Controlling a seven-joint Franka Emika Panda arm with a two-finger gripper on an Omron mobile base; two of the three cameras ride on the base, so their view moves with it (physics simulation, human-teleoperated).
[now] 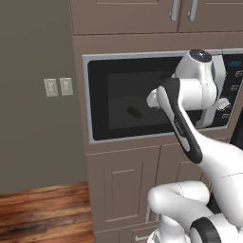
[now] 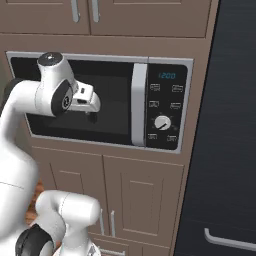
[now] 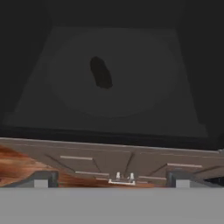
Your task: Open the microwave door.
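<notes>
The microwave (image 2: 100, 59) is built into brown cabinetry, and its black glossy door (image 1: 128, 97) (image 2: 112, 117) (image 3: 113, 52) is shut flush with the silver frame. The vertical silver handle (image 2: 139, 104) runs along the door's right edge, beside the control panel (image 2: 167, 107) with its white knob (image 2: 162, 122) (image 1: 223, 103). My gripper (image 2: 91, 117) (image 3: 111, 180) hovers close in front of the dark window, left of the handle, open with nothing between its fingers. Through the glass I see the round turntable (image 3: 131, 87) and a small dark item (image 3: 100, 72) (image 1: 134, 112) on it.
Brown cabinet doors (image 2: 140, 195) sit below the microwave and more (image 1: 123, 14) sit above. A tall black appliance (image 2: 225, 125) with a bar handle (image 2: 230, 240) stands to the right. Wall switches (image 1: 58, 87) and wood floor (image 1: 42, 213) lie to the left.
</notes>
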